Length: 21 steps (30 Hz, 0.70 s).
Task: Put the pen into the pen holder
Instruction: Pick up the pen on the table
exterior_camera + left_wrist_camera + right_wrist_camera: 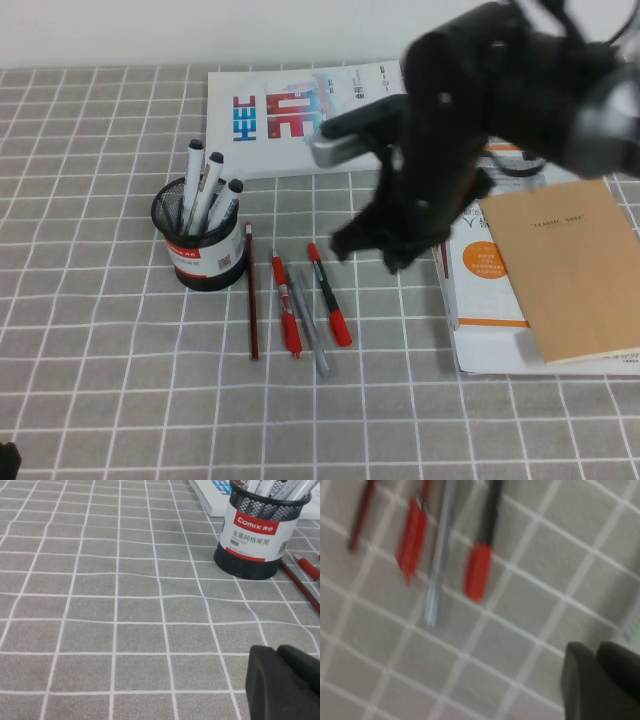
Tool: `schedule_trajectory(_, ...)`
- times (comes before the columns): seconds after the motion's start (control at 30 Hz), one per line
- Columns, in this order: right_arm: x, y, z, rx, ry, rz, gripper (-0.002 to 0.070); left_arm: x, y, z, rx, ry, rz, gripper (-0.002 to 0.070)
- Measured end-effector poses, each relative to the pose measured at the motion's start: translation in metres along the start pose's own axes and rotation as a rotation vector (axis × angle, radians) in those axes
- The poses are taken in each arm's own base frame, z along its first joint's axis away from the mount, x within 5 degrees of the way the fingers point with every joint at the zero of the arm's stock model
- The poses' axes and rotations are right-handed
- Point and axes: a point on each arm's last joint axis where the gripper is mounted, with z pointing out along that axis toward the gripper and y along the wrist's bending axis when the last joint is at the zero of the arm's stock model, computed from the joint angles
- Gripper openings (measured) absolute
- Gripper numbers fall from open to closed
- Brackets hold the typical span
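The pen, with a black barrel and a red cap, lies on the checked cloth at the right end of a row of pens. It also shows in the right wrist view. The pen holder, a black mesh cup with a red-and-white label, stands left of the row with three markers in it. It shows in the left wrist view too. My right gripper hovers just right of the pen's far end, fingers together and empty. My left gripper is shut and empty, low over the cloth, well short of the holder.
A dark red pencil, a mostly red pen and a grey pen lie between the holder and the pen. A white booklet lies at the back. A tan notebook on white boxes lies at the right.
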Motion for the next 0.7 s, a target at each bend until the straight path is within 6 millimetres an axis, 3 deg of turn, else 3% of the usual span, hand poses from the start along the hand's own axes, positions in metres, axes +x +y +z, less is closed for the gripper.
schedule_trajectory(0.27, -0.042, 0.015, 0.035, -0.052, -0.022, 0.073, 0.0318, 0.0, 0.0, 0.0, 0.0, 0.0, 0.0, -0.0005)
schedule_trajectory(0.57, -0.056, 0.034, 0.096, -0.039, 0.038, 0.038, 0.0328, 0.0, 0.0, 0.0, 0.0, 0.0, 0.0, -0.0005)
schedule_trajectory(0.7, -0.058, 0.034, 0.112, -0.017, 0.051, 0.017, 0.0328, 0.0, 0.0, 0.0, 0.0, 0.0, 0.0, -0.0005)
